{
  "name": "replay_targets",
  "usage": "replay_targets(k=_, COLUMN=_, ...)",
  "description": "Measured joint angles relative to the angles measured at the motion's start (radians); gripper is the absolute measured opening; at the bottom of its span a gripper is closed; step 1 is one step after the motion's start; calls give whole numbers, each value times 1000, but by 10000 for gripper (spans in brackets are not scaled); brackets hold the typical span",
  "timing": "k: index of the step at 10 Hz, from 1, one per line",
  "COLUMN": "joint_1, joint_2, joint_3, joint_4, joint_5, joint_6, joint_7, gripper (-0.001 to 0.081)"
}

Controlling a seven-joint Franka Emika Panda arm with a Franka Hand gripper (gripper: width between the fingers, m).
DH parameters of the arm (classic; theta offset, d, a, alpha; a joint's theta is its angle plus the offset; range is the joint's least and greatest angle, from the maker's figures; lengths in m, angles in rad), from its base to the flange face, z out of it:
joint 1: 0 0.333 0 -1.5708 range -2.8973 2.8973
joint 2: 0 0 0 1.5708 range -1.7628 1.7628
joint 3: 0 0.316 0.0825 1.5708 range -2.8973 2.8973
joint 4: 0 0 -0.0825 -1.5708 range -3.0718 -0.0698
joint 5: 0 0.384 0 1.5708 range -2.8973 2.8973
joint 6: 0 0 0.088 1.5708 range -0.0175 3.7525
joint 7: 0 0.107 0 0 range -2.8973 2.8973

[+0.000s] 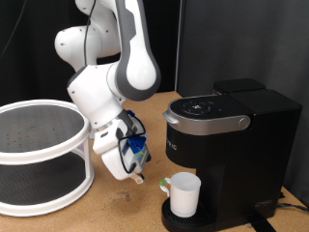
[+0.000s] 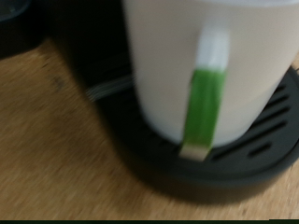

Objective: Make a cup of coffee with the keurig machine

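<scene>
The white cup (image 1: 183, 193) stands upright on the round drip tray (image 1: 172, 221) of the black keurig machine (image 1: 232, 135), under its silver-grey lid handle (image 1: 205, 120), which is down. My gripper (image 1: 136, 175) hangs just to the exterior view's left of the cup, apart from it, with nothing seen between its fingers. In the wrist view the cup (image 2: 168, 65) fills the frame, blurred, with its handle (image 2: 207, 93) facing the camera and the slotted tray (image 2: 257, 140) beneath. The gripper's fingers do not show in the wrist view.
A white two-tier round rack (image 1: 39, 155) stands on the wooden table (image 1: 106, 215) at the exterior view's left. A black cable (image 1: 290, 205) runs behind the machine at the right. A dark curtain forms the background.
</scene>
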Motion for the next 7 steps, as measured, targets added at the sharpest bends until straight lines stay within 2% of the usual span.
replay_targets(k=2, joint_1=-21, joint_2=-69, joint_3=-24, joint_4=-57, joint_5=-47, joint_6=-13, joint_7=2, gripper=805)
replay_targets(k=3, joint_1=-21, joint_2=-66, joint_3=-24, joint_4=-56, joint_5=-47, joint_6=-12, joint_7=2, gripper=805)
replay_targets(k=5, joint_1=-27, joint_2=-76, joint_3=-32, joint_4=-65, joint_5=-107, joint_6=-34, joint_7=2, gripper=805)
replay_targets(k=7, joint_1=-49, joint_2=-141, joint_3=-58, joint_4=-79, joint_5=-131, joint_6=-103, joint_7=2, gripper=805)
